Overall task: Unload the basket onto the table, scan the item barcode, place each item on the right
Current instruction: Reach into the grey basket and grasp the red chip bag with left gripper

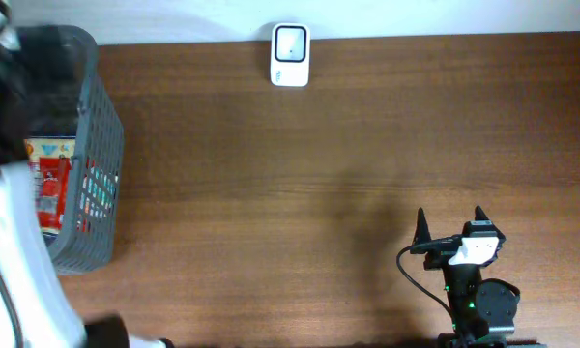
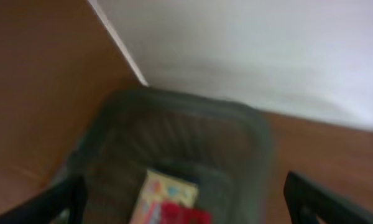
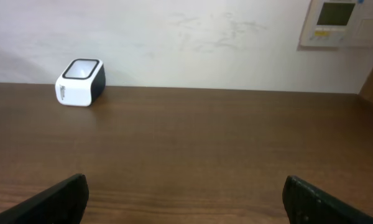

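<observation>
Left edge of the brown wooden bench: a grey plastic slatted basket, upright, open top. Inside it lies a yellow-and-red printed packet, the item to scan, toward the basket's near end. The print is too blurred to read and no barcode can be made out.

The left tool hangs over the basket's open top, facing down into it. Its two dark fingers are spread wide, gripping nothing. The wrist view is blurred.

Middle of the far edge: a white box-shaped barcode scanner with a dark-rimmed window on top, close to the wall and well apart from the basket.

Right of centre, near the near edge: the right tool, fingers spread wide, holding nothing, above bare wood and pointing toward the far edge. In its wrist view the scanner sits ahead and to the left. A white wall panel with a small display is at upper right.
</observation>
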`<control>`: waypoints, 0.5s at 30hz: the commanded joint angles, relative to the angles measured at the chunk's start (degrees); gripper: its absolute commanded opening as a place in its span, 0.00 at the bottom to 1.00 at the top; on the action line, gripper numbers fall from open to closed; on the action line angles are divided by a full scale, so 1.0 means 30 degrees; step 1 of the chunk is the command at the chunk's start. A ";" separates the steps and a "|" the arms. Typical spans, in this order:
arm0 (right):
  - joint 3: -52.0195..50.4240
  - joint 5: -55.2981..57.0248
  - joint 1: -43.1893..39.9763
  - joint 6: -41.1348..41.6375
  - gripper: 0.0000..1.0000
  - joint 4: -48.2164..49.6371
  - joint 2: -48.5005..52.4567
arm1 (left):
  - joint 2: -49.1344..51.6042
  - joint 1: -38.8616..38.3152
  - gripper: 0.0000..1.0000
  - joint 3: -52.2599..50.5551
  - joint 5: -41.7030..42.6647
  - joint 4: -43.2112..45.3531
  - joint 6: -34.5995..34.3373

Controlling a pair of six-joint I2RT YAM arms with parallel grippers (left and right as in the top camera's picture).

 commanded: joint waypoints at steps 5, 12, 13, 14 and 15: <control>-0.0138 0.0146 -0.0109 0.0087 0.99 -0.0073 -0.0131 | 0.5085 0.6331 0.91 0.0393 0.3220 -0.4240 0.2244; -0.0138 0.0146 -0.0109 0.0087 0.99 -0.0073 -0.0131 | 0.5282 0.6360 0.82 -1.1351 0.1071 0.0896 0.2317; -0.0138 0.0146 -0.0109 0.0087 0.99 -0.0073 -0.0131 | 0.5297 0.6484 0.90 -1.2429 0.0670 0.2361 0.2331; -0.0138 0.0146 -0.0109 0.0087 0.99 -0.0073 -0.0131 | 0.5311 0.6666 0.89 -1.3151 0.0816 0.3439 0.2331; -0.0138 0.0146 -0.0109 0.0087 0.99 -0.0073 -0.0131 | 0.5319 0.6819 0.89 -1.3770 0.0838 0.4269 0.2331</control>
